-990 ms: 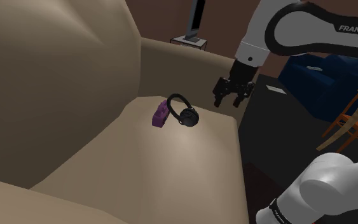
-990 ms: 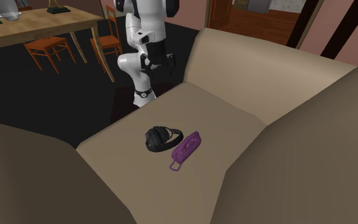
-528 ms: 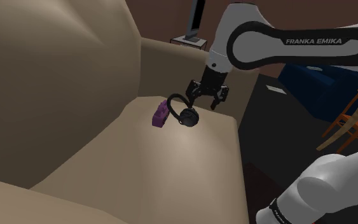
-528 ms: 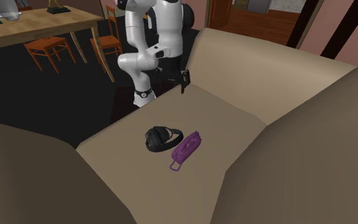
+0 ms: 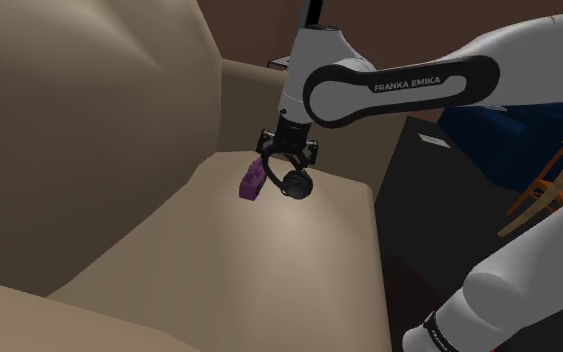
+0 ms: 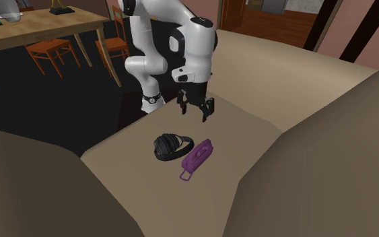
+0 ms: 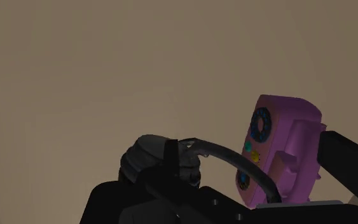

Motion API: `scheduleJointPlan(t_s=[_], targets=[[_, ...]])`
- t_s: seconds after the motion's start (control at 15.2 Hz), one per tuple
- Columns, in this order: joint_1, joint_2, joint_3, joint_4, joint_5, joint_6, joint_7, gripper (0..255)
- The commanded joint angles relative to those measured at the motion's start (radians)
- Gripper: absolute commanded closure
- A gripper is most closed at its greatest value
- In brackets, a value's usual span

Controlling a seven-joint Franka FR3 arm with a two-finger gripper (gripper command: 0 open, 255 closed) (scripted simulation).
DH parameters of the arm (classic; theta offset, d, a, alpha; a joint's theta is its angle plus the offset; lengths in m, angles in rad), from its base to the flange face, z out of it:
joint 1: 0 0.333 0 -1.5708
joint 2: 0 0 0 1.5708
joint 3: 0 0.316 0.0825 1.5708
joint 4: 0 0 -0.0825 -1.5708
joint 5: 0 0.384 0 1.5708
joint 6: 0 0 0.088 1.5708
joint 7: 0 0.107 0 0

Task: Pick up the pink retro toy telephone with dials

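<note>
The toy telephone (image 5: pixel 252 181) is purple-pink and lies on the beige sofa seat (image 5: pixel 269 250), close to the backrest. Its dials and coloured buttons show in the wrist view on the telephone (image 7: pixel 279 146). Black headphones (image 5: pixel 294 182) lie touching it on the side toward the arm. My gripper (image 5: pixel 289 166) hangs open a little above the headphones and phone, holding nothing. In the second exterior view the gripper (image 6: pixel 194 110) hovers behind the headphones (image 6: pixel 169 146) and the telephone (image 6: pixel 197 156). In the wrist view the headphones' band and the phone sit between the spread fingers (image 7: pixel 346 162).
The sofa's tall backrest (image 5: pixel 89 120) and armrest (image 5: pixel 269 90) wall in the seat. A dark box (image 5: pixel 439 190) stands beside the sofa. A wooden table (image 6: pixel 40 30) with chairs (image 6: pixel 46 50) stands farther off, and a wooden chair (image 5: pixel 559 190) at the shoulder view's right.
The arm has swung toward the shoulder view's left, from beside the sofa's edge to above the headphones and phone. The gripper stayed open; the objects have not moved.
</note>
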Motion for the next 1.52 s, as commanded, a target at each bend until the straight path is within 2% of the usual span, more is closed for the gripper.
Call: scheduleJointPlan(t_s=[0.0,0.2,0.4,1.06,1.12,1.45], targets=[[-0.012,0.108,0.030,0.076,-0.090,0.010,0.126,0],[0.004,0.252,0.037,0.185,-0.218,0.002,0.287,0],[0.047,0.391,0.012,0.309,-0.329,-0.027,0.424,0],[0.058,0.431,-0.006,0.256,-0.367,0.055,0.463,0],[0.058,0.431,-0.006,0.256,-0.367,0.055,0.463,255],[0.059,0.434,-0.006,0.259,-0.369,0.055,0.464,255]])
